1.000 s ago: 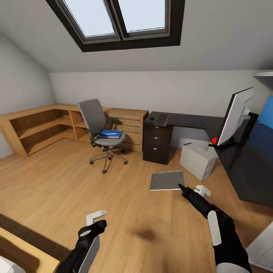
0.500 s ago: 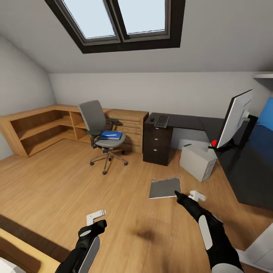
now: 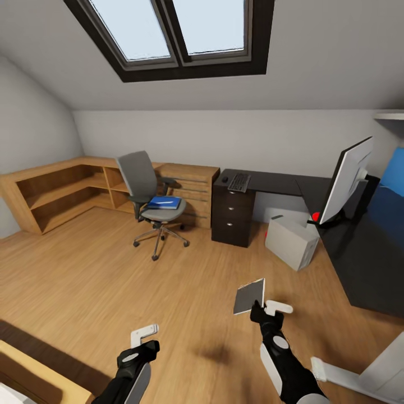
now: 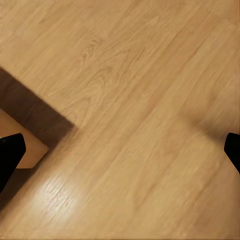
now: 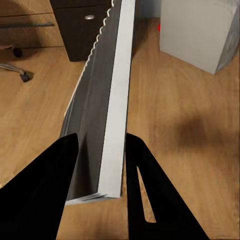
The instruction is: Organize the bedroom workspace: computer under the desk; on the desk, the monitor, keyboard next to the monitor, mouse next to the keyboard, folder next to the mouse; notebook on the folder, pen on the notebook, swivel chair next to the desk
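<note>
My right gripper (image 3: 258,308) is shut on the grey notebook (image 3: 249,296), held tilted up above the wood floor. In the right wrist view the notebook (image 5: 102,100) stands edge-on between the black fingers (image 5: 57,170). My left gripper (image 3: 144,339) hangs open low over bare floor. The swivel chair (image 3: 147,193) stands left of the desk (image 3: 275,180) with the blue folder (image 3: 164,202) on its seat. The keyboard (image 3: 239,181) and mouse (image 3: 224,179) lie above the drawer unit (image 3: 231,216). The monitor (image 3: 348,178) stands on the desk's right wing. The computer (image 3: 292,240) sits on the floor beside the desk.
A low wooden shelf unit (image 3: 56,188) and wooden chest of drawers (image 3: 193,180) line the back wall. A blue wall panel (image 3: 394,173) is at the right. White furniture (image 3: 387,370) stands near my right, a wooden corner (image 3: 33,379) near my left. Open floor lies ahead.
My right arm has drawn back toward me, and the notebook has gone from lying flat out ahead to tilted upright in the gripper. The left arm has barely moved.
</note>
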Controlling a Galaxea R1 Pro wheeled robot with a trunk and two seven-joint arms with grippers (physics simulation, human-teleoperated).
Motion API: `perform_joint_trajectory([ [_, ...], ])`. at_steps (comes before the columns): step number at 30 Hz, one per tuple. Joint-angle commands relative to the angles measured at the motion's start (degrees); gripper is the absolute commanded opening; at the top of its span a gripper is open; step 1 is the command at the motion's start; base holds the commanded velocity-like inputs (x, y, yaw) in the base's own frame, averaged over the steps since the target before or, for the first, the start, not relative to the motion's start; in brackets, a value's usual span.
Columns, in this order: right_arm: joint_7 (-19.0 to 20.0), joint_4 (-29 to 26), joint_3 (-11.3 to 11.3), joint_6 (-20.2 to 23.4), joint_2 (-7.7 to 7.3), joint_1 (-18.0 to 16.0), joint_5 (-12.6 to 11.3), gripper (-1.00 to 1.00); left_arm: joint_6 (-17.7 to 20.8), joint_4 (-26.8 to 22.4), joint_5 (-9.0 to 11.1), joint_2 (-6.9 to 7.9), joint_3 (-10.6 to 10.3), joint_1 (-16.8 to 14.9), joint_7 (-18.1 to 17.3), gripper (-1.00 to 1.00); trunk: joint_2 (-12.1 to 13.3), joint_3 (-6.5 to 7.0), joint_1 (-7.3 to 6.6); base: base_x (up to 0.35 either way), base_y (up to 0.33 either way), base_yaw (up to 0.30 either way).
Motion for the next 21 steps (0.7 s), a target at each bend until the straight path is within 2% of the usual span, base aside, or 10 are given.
perform_joint_trajectory([
  [1,-0.8,1.0,0.2,-1.1,0.05,-0.2,-0.1,-1.0,-0.5,0.2,0.5,-0.04,-0.2,0.0,0.5,1.0,0.4,0.13,-0.23,0.0,0.0,0.0],
  [6,-3.0,5.7,1.1,-8.3,0.01,-0.7,-0.1,-1.0,-3.3,2.4,0.4,-0.81,-0.5,0.0,0.4,1.0,2.4,1.03,-1.33,0.0,0.0,0.0],
  [10,-3.5,10.3,1.2,-18.1,0.04,-0.7,-0.3,-1.0,-4.0,4.7,0.4,-1.29,-0.9,0.0,0.4,1.0,4.0,1.75,-2.21,0.0,0.0,0.0],
  [14,-3.5,15.7,1.1,-23.3,0.09,-0.8,-0.3,-1.0,-4.2,8.4,0.3,-1.46,-1.5,0.0,0.4,1.0,5.6,2.47,-3.09,0.0,0.0,0.0],
  [15,-3.5,20.0,1.2,-25.6,0.15,-0.7,-0.3,-1.0,-4.3,10.0,0.4,-1.52,-1.6,0.0,0.4,1.0,6.0,2.65,-3.31,0.0,0.0,0.0],
  [21,-3.2,28.2,1.1,-32.7,0.11,-0.6,-0.1,-1.0,-4.6,13.3,0.4,-1.55,-1.6,0.0,0.4,1.0,8.4,3.72,-4.63,0.0,0.0,0.0],
])
